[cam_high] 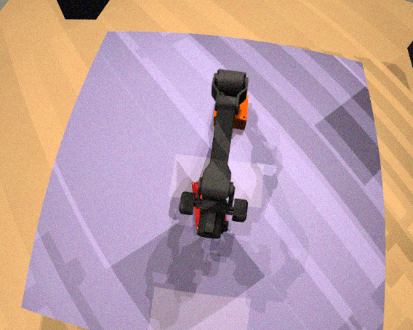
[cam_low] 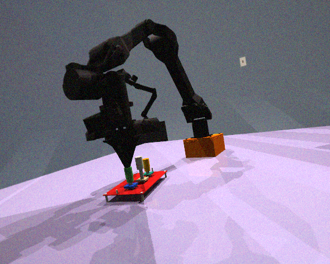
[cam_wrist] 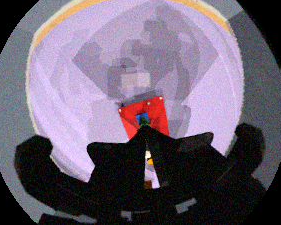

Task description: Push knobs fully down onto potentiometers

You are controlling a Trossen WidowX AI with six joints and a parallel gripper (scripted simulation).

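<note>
While the red board's near edge shows, fingers (cam_low: 128, 166) shut empty, tips at green knob (cam_low: 129, 175) (cam_wrist: 144, 122).

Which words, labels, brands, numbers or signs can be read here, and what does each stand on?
None can be read in any view.
Red circuit board: no lettering shows.
Orange block under the arm: no lettering shows.
White plate on the wall: a dark mark, too small to identify.

Setting appears to be a robotics workspace: a black jointed arm (cam_high: 223, 138) (cam_low: 175, 72) on an orange block-shaped base (cam_high: 241, 124) (cam_low: 199, 149), a pale-purple bench (cam_high: 132, 145) (cam_low: 193, 218) (cam_wrist: 65, 99), plain grey wall (cam_low: 251, 29).
</note>
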